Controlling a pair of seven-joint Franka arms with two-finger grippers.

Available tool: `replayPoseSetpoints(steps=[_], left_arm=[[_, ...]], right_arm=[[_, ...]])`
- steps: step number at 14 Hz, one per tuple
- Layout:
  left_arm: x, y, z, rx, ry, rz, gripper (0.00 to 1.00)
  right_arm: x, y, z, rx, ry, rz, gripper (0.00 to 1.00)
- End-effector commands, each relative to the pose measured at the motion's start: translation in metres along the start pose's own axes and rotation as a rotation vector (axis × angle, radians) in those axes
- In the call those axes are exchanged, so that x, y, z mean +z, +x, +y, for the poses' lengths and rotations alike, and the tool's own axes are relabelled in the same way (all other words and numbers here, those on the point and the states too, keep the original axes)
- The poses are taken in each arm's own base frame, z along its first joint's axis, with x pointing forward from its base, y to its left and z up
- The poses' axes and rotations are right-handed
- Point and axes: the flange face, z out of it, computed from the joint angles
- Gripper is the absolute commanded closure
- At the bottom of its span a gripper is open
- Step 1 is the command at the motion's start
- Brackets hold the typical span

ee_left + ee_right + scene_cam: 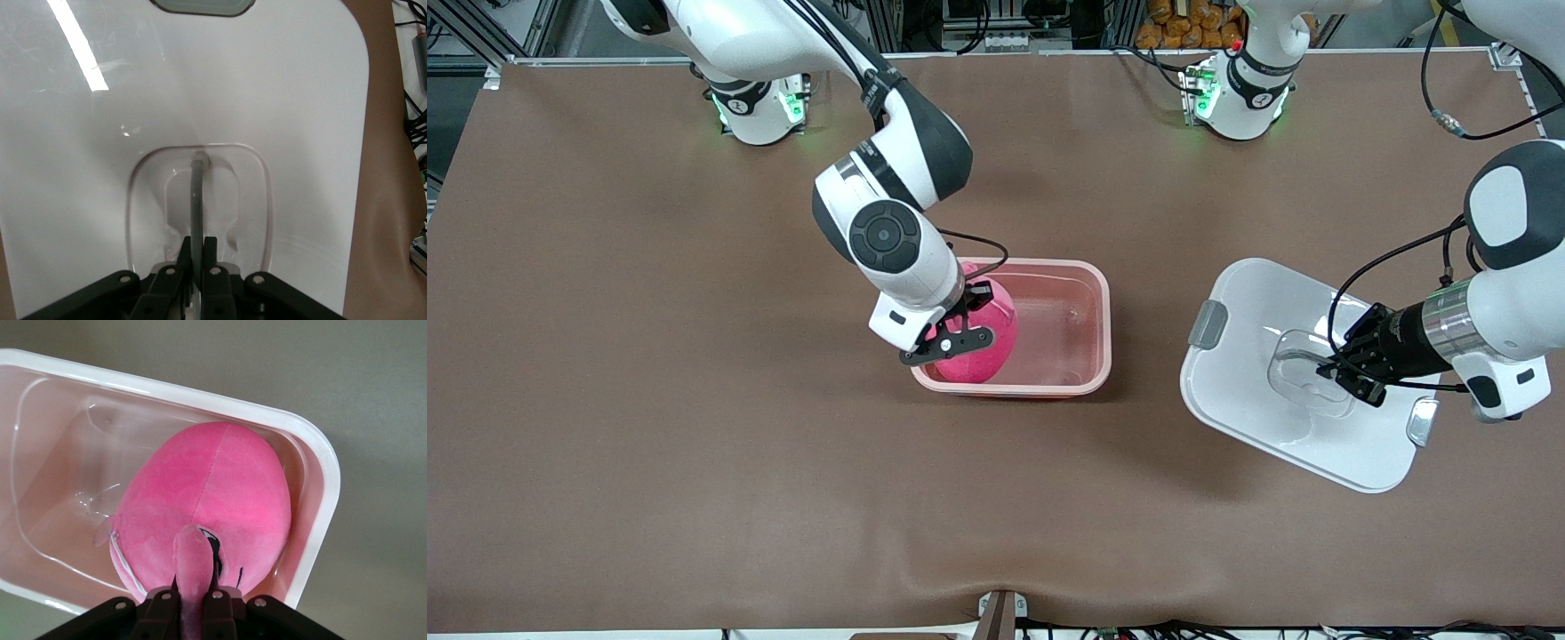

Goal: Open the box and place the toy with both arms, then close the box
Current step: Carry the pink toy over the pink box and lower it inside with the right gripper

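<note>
Box (1089,307) is opened; lid (1254,391), lifted by its handle (197,193), is pinched by L gripper (1347,369) toward left arm's end. Plush toy (983,347), clamped by ear in R gripper (951,342), is lowered into box; release & re-lidding remain.

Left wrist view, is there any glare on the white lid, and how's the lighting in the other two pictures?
Left wrist view: a bright streak of glare crosses the lid. Right wrist view: soft, even light, faint reflections on the box wall. Front view: diffuse light, a soft shadow under the lid on the table.
</note>
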Motion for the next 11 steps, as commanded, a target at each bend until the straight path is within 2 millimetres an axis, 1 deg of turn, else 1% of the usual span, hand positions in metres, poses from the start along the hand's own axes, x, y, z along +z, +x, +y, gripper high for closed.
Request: replayPoseSetpoints(steps=[1, 3, 4, 8, 9, 11], left_arm=[[-0.008, -0.004, -0.008, 0.014, 0.006, -0.023, 1.00], [-0.008, -0.005, -0.008, 0.015, 0.008, -0.024, 1.00], [-0.007, -0.006, -0.008, 0.017, 0.008, -0.024, 1.00], [-0.008, -0.005, -0.008, 0.014, 0.008, -0.024, 1.00], [-0.007, -0.008, -0.007, 0.018, 0.009, -0.025, 1.00], [-0.006, -0.007, -0.007, 0.018, 0.010, -0.025, 1.00]], right_arm=[[0.018, 0.005, -0.003, 0.015, -0.006, -0.011, 1.00], [0.036, 0.001, -0.019, -0.006, -0.007, -0.004, 1.00], [0.044, -0.001, -0.031, -0.016, -0.003, 0.010, 1.00], [0.089, -0.005, -0.069, -0.007, 0.016, 0.067, 1.00], [0.095, -0.006, -0.077, -0.010, 0.025, 0.086, 1.00], [0.110, -0.003, -0.083, -0.011, 0.046, 0.124, 1.00]])
